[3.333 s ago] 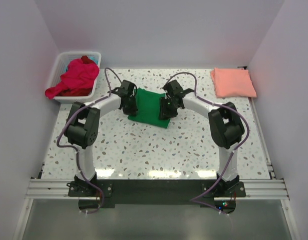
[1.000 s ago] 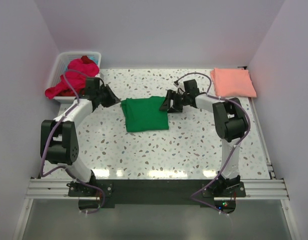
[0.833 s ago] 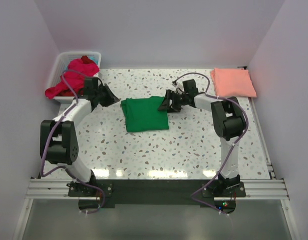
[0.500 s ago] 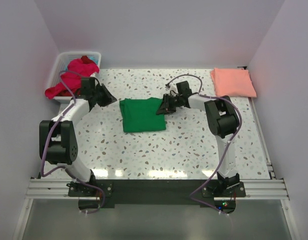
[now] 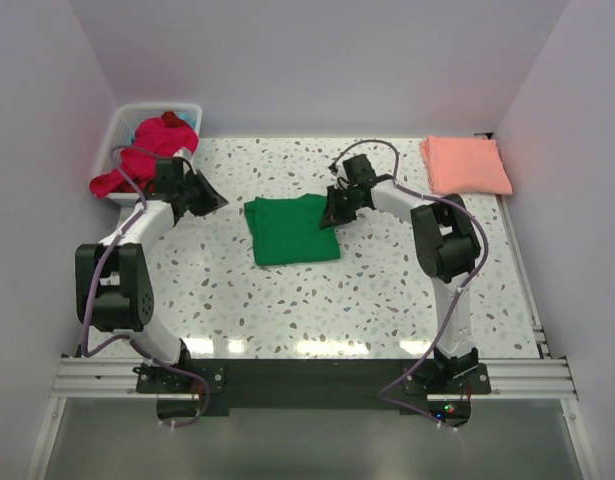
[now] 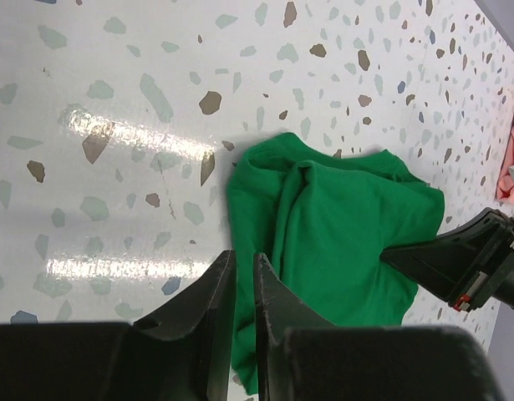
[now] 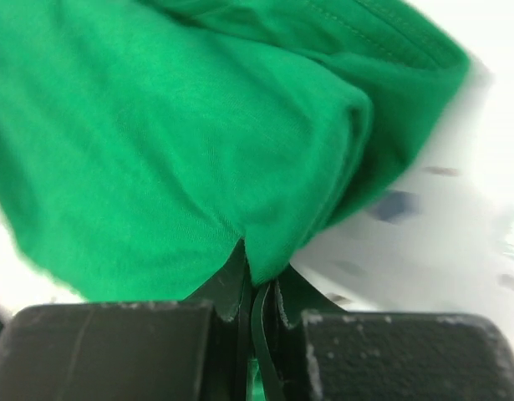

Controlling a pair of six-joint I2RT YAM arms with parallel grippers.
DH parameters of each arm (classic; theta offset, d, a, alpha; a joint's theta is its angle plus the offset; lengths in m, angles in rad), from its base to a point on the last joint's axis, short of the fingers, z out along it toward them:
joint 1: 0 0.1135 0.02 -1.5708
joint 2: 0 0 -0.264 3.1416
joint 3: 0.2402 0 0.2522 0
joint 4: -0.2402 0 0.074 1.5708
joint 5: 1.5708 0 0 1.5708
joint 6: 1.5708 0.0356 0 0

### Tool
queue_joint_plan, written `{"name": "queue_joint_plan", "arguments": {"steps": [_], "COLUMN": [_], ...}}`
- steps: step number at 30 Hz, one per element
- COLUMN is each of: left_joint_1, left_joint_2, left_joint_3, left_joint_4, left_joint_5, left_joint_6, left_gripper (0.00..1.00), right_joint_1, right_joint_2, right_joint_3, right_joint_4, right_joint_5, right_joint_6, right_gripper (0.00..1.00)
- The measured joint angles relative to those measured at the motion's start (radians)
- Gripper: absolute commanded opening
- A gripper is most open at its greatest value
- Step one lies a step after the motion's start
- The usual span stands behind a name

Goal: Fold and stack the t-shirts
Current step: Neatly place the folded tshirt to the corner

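Note:
The bright green t-shirt (image 5: 291, 230) lies folded on the middle of the table. My right gripper (image 5: 330, 216) is at its right edge, shut on a fold of the green cloth (image 7: 173, 142), pinched between the jaws (image 7: 257, 280). My left gripper (image 5: 214, 200) is left of the shirt, apart from it, shut and empty (image 6: 244, 261); the left wrist view shows the green shirt (image 6: 340, 242) ahead of it. The salmon-pink t-shirt (image 5: 465, 165) lies folded at the back right. Red and magenta t-shirts (image 5: 147, 160) are heaped in the basket.
The white plastic basket (image 5: 120, 122) stands at the back left corner, next to my left arm. White walls close in the speckled table (image 5: 387, 290) on three sides. My right gripper's fingers (image 6: 465, 263) show at the shirt's far edge in the left wrist view.
My left gripper has drawn back leftward, away from the green shirt. My right gripper has closed on the shirt's right edge, and the shirt has shifted slightly.

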Motion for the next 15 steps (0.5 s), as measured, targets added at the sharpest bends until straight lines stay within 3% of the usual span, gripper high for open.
{"name": "queue_joint_plan", "arguments": {"steps": [8, 15], "left_joint_1": [0.002, 0.002], "left_joint_2": [-0.016, -0.023], "left_joint_3": [-0.002, -0.002], "left_joint_4": [0.001, 0.0], "left_joint_5": [0.0, -0.002], "left_joint_6": [0.002, 0.011], "left_gripper": [0.18, 0.18], "right_joint_1": [-0.012, -0.048], "right_joint_2": [-0.003, -0.002], "right_joint_3": [0.141, 0.311], "right_joint_4": [-0.174, -0.268], "right_joint_5": [0.369, 0.592], "right_joint_6": [-0.105, -0.183], "right_gripper": [0.0, 0.0]}}
